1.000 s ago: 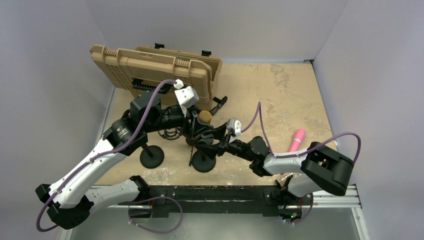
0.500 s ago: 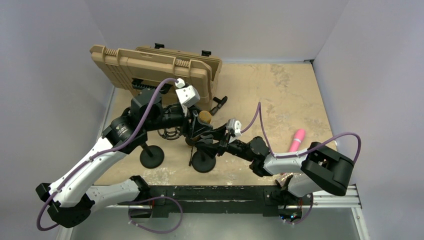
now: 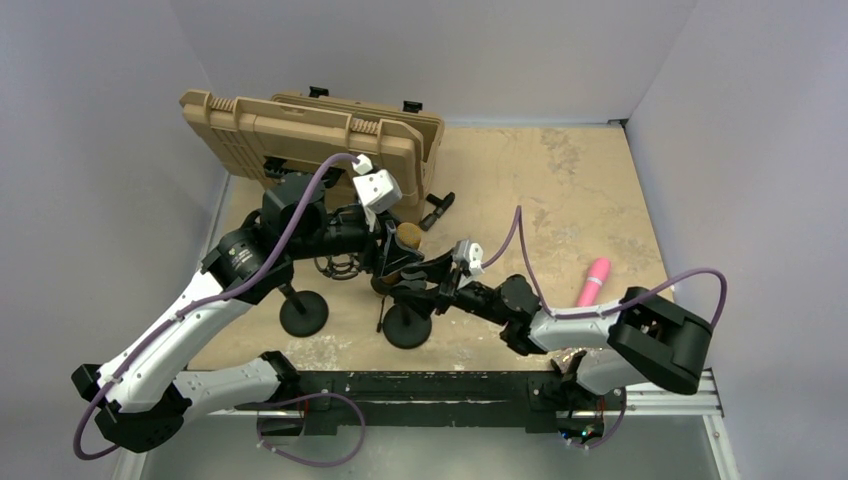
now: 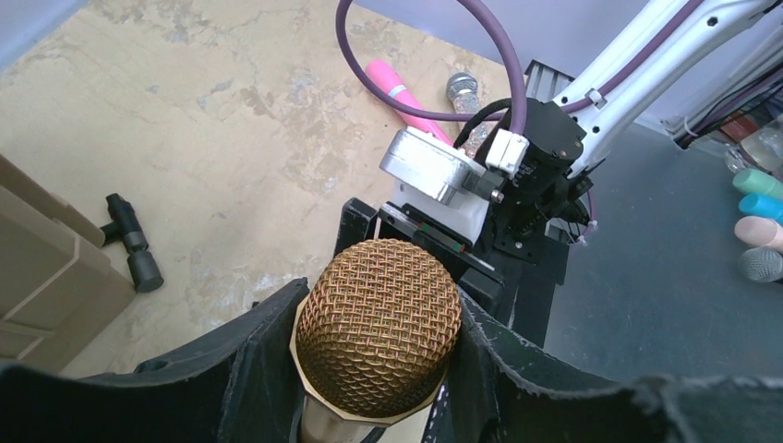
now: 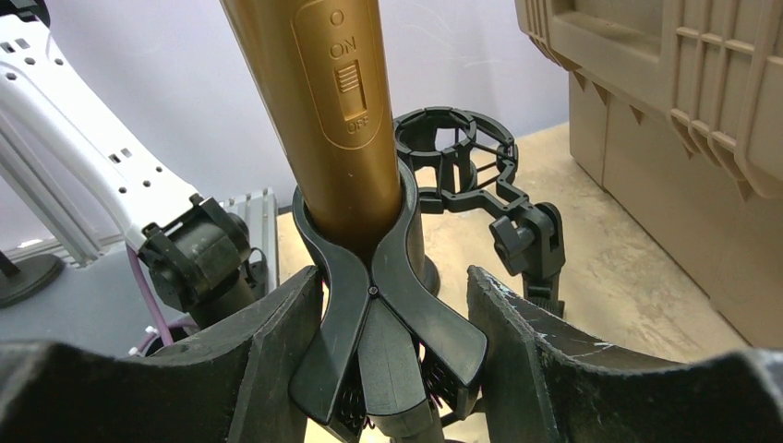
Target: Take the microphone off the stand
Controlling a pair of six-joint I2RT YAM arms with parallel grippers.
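At the centre of the overhead view, the gold metal microphone with a mesh head (image 4: pixel 379 330) sits in the black spring clip of the stand (image 5: pixel 374 295). The left tool (image 4: pixel 374 369) is clamped on the microphone's head. The right tool (image 5: pixel 392 341) brackets the clip's handles, pads apart, apparently not touching them.

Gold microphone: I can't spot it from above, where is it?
The gold microphone is centre-table, upright in the black stand clip, its mesh head between the left end effector fingers, right of the empty shock mount.
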